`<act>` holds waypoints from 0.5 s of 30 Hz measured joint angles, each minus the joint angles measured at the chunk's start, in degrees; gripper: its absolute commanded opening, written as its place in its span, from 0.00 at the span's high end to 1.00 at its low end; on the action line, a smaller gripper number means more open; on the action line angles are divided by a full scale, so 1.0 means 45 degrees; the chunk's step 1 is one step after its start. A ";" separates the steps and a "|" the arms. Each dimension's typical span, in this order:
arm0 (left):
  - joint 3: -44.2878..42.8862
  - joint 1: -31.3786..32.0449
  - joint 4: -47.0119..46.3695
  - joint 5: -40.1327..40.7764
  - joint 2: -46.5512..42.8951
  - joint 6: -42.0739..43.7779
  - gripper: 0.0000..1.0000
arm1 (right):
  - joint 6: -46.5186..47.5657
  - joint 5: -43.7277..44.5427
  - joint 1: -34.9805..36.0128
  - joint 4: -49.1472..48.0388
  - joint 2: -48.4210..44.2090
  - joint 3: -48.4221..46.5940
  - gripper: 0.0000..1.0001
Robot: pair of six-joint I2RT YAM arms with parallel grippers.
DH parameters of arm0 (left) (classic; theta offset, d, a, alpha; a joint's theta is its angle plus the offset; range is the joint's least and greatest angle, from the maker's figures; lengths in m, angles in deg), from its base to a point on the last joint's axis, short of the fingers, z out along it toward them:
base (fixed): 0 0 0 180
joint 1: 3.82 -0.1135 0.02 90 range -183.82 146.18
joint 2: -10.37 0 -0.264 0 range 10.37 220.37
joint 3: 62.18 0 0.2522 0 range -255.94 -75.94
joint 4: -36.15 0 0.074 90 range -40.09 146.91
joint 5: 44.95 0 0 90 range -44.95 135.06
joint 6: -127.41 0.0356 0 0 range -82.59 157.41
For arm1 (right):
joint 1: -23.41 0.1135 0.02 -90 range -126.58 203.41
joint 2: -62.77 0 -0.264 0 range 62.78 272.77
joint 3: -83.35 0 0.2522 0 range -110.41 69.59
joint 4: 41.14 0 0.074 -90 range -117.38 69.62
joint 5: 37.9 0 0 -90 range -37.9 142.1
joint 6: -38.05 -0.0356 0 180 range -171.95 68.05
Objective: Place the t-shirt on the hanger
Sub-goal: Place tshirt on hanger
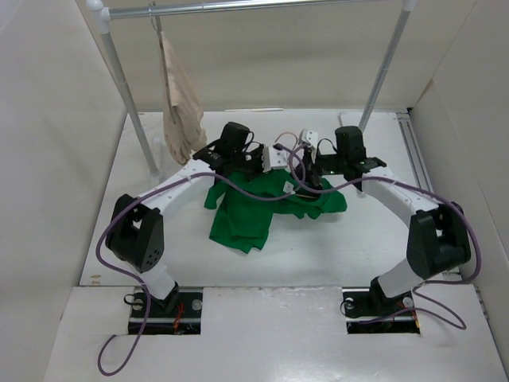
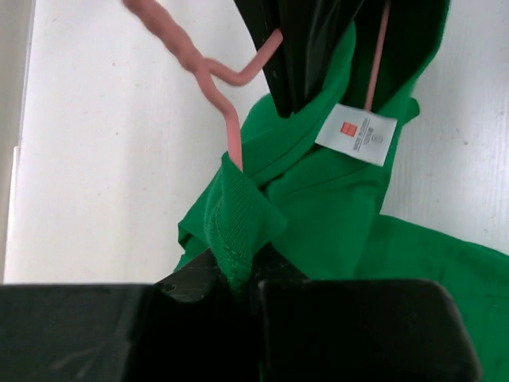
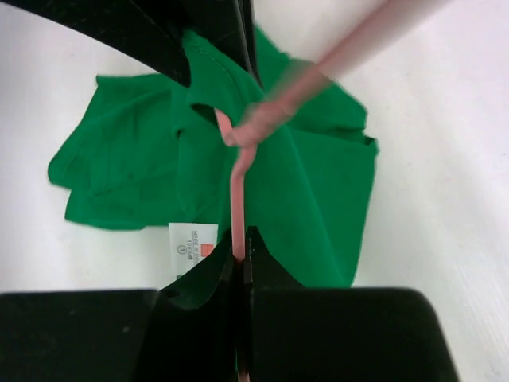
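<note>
The green t-shirt [image 1: 250, 211] lies bunched on the table between my arms, lifted at its collar. My left gripper [image 2: 242, 278] is shut on the ribbed collar of the t-shirt [image 2: 238, 215]. My right gripper [image 3: 241, 256] is shut on the pink wire hanger [image 3: 235, 199], whose twisted neck and hook [image 3: 318, 76] rise above the shirt. The hanger [image 2: 227, 119] enters the collar in the left wrist view, next to the white neck label [image 2: 355, 133]. In the top view both grippers, left [image 1: 266, 163] and right [image 1: 312, 173], meet over the shirt's collar.
A beige garment [image 1: 181, 103] hangs from a rail [image 1: 262, 6] on white posts at the back left. White walls enclose the table on the left, right and back. Purple cables run along both arms.
</note>
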State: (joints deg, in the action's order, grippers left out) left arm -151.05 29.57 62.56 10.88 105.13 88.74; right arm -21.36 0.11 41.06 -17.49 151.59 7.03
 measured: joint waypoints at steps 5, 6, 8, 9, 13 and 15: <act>-0.0248 -0.0845 -0.0044 -0.1447 0.0029 -0.0680 0.95 | -0.0500 0.0180 -0.0418 -0.0699 -0.1273 0.0680 1.00; -0.0325 -0.0981 -0.0044 -0.1744 0.0049 -0.0743 0.93 | -0.0578 0.0204 -0.0699 -0.0797 -0.1836 0.0976 1.00; -0.0452 -0.1263 0.0000 -0.1851 0.0063 -0.0821 0.90 | -0.0631 0.0301 -0.1350 -0.0641 -0.2846 0.1404 1.00; -0.0529 -0.1423 0.0058 -0.1953 0.0112 -0.0850 0.88 | -0.0651 0.0364 -0.1642 -0.0534 -0.3235 0.1530 1.00; -0.1049 -0.1535 0.0146 -0.2215 0.0520 -0.1331 0.63 | -0.0529 0.0607 -0.1841 0.0180 -0.3861 0.1520 1.00; -0.1384 -0.1758 0.0204 -0.1923 0.0787 -0.1647 0.33 | -0.0461 0.0981 -0.1953 0.1161 -0.4002 0.1345 1.00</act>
State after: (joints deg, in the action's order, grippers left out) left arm -157.28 21.66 63.47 2.23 108.67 81.33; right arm -23.44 4.52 32.28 -12.27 133.58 13.08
